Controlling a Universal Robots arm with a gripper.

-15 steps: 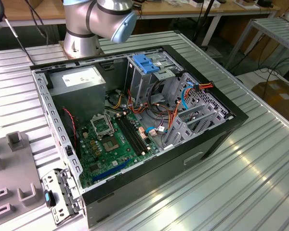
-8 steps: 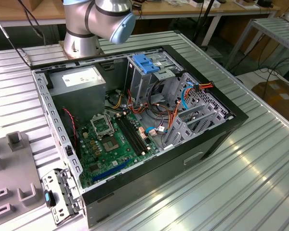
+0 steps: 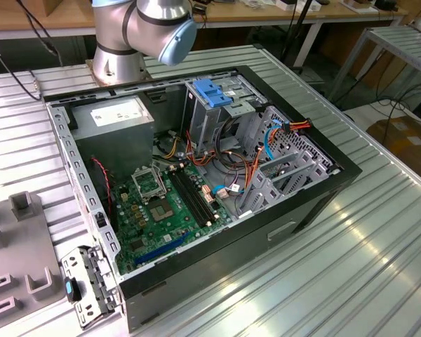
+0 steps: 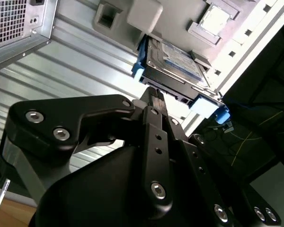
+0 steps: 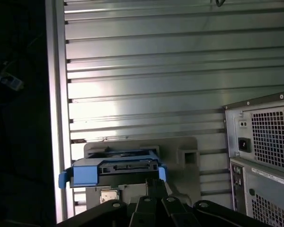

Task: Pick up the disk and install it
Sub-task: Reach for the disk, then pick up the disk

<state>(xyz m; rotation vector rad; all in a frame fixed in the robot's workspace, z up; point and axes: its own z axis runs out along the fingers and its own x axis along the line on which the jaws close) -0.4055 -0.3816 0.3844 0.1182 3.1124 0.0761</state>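
The disk (image 5: pixel 114 169), blue-framed, sits on a grey fixture (image 5: pixel 189 153) on the ribbed bench (image 5: pixel 146 71). The black end effector (image 5: pixel 155 185) is just beside it.

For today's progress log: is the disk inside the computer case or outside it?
Outside: in both wrist views the disk sits on a grey holder on the ribbed table.

1. disk (image 4: pixel 176 60): bright blue frame, silvery face with a pale label.
2. gripper (image 4: pixel 156 93): matt black.
3. table (image 3: pixel 368 256): silvery grey, ribbed in straight lines.
4. computer case (image 3: pixel 217 272): black outside, grey metal inside.
5. circuit board (image 3: pixel 149 214): green.
6. handle (image 3: pixel 214 93): blue.
7. cables (image 3: pixel 251 174): orange, red, blue.
8. arm (image 3: pixel 144 24): silver with a pale blue cap.
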